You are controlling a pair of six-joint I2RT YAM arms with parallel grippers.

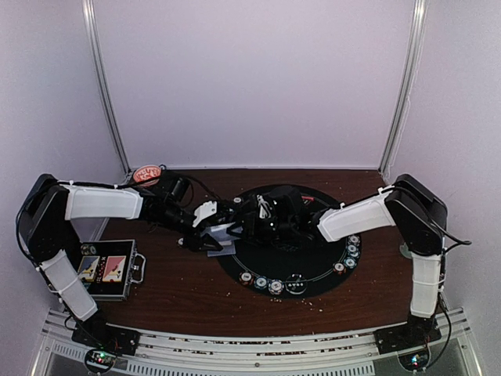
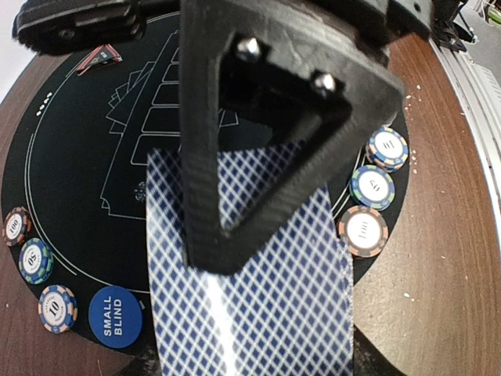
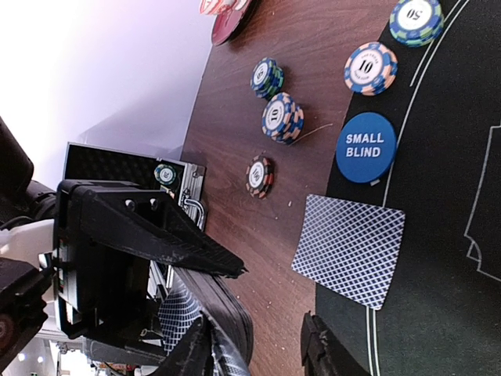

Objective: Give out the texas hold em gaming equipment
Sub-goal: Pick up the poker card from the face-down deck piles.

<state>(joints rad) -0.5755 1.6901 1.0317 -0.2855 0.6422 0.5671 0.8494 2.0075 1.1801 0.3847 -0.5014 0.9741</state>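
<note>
My left claw (image 1: 215, 225) is clenched on a held card (image 2: 250, 298). Its back is white, crossed by a fine dark-blue diamond lattice. I cannot tell whether more cards lie under it. It juts out past my fingers, long axis in line with them, over the left part of the round black mat (image 2: 78, 157).

My right claw (image 3: 258, 321) hangs just beside the left one, its jaws apart, and the end of the held card is between them.

A lying card (image 3: 348, 249) rests face down with the same lattice back. It straddles the mat's left rim, partly on felt and partly on the wooden table. I cannot tell its long axis from this angle. The blue SMALL BLIND button (image 3: 366, 146) sits just beside it on the far side.

The poker chips (image 2: 372, 186) have white numbered centres and striped rims. They sit in small groups along the mat's edge, with a few on the wood to the left.

The open black case (image 1: 117, 294) at near left holds two card packs (image 1: 102, 269) and one chip (image 3: 165, 174). The red bowl (image 3: 227, 27) at far left holds pale and red pieces I cannot make out.
</note>
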